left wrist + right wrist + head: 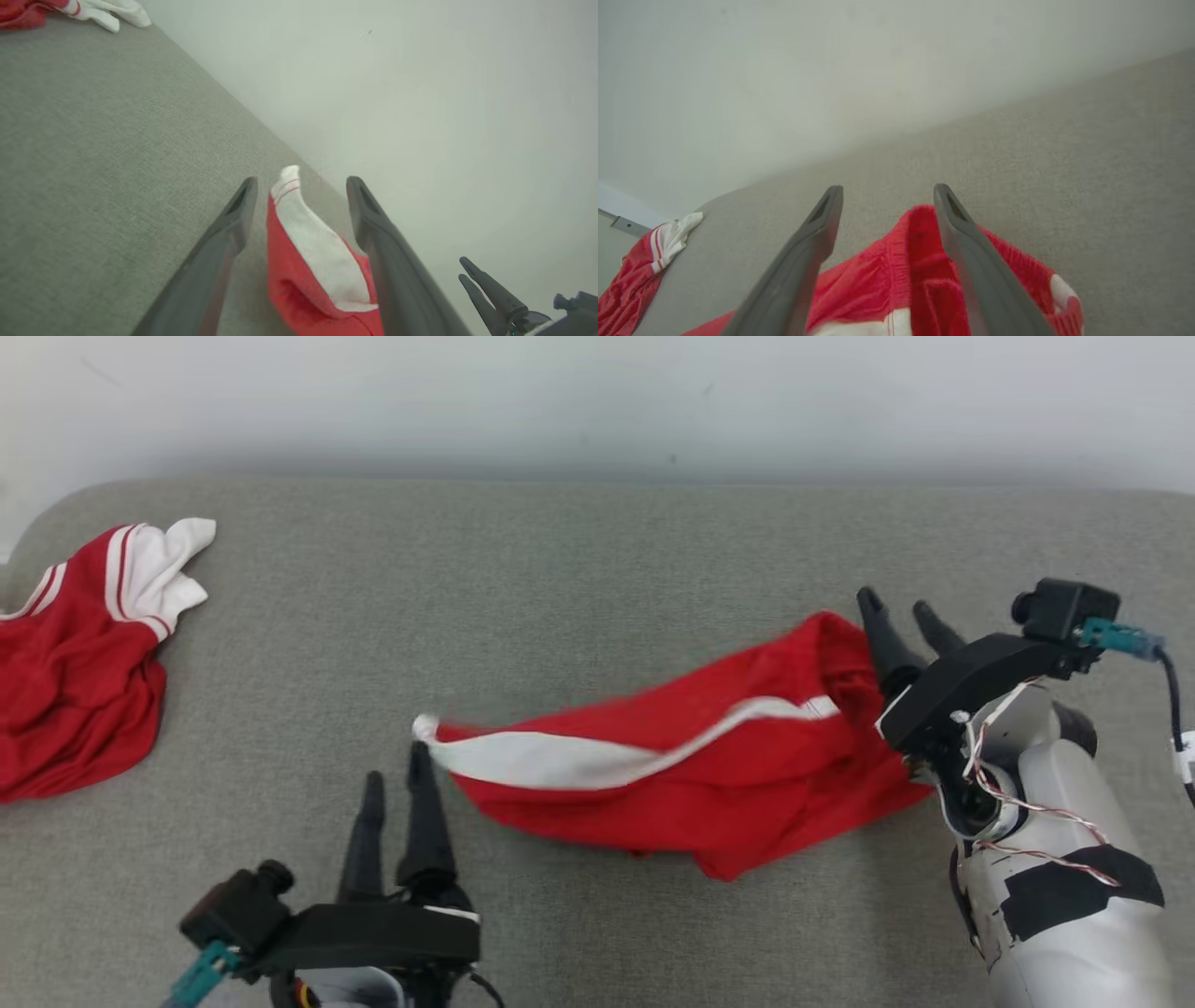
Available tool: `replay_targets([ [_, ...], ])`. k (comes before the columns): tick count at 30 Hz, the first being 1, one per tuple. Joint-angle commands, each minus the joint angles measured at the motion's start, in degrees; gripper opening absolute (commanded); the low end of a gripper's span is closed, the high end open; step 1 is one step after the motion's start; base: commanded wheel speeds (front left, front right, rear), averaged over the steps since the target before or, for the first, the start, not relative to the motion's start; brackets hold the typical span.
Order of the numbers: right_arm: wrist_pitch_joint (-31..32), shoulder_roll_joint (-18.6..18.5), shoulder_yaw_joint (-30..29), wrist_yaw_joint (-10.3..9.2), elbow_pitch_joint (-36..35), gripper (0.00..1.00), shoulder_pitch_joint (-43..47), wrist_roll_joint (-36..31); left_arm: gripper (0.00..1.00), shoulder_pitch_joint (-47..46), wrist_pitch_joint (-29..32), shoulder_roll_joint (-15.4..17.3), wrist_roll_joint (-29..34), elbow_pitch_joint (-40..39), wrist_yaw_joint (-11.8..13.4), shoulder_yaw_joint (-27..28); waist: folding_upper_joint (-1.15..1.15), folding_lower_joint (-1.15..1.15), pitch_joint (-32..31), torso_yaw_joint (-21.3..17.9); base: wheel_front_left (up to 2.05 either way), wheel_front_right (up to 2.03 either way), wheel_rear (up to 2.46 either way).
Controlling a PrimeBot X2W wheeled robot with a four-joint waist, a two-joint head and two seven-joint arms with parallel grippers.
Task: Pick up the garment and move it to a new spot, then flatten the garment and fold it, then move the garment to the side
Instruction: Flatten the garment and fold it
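You'll see the red garment (691,775) stretched between both grippers: its white-striped end sits between the spread fingers of the left gripper (397,763), its waistband between the parted right gripper (896,602), neither pinching it. It lies on the grey padded surface (560,569), below a pale wall (597,392).

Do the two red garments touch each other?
No: bare grey surface lies between the crumpled garment at the left and the stretched garment in the middle.
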Motion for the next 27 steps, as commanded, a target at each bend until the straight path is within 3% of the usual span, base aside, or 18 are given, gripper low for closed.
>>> replay_targets([
  [1,0.07,0.03,0.38,-0.13,0.94,1.0,-0.55,0.6,1.0,0.01,-0.21,0.25,-0.38,-0.09,0.08,1.24,-0.01,-0.01,0.72,1.05,0.0,0.0,0.0],
  [6,0.28,-0.55,3.02,-0.13,0.28,1.0,3.41,1.77,1.0,2.18,-0.22,0.21,1.27,-0.45,-0.32,5.51,-0.01,-0.01,-0.89,0.55,0.0,0.0,0.0],
  [12,2.47,-1.56,4.85,-0.13,-12.96,1.0,13.69,3.0,1.0,4.33,-0.22,0.64,15.04,3.91,-1.44,5.86,-0.01,-0.01,-2.96,-2.02,0.0,0.0,0.0],
  [19,7.84,0.16,3.73,-0.13,-25.48,1.0,21.74,-0.52,1.0,-1.06,4.63,5.83,23.77,16.62,-0.04,1.08,-0.01,-0.01,-3.14,-5.41,0.0,0.0,0.0],
  [27,11.44,1.73,3.86,-0.13,-31.59,1.0,23.44,-3.43,1.0,-8.33,11.13,10.34,27.48,26.81,3.05,0.46,-0.01,-0.01,-2.51,-7.78,0.0,0.0,0.0],
])
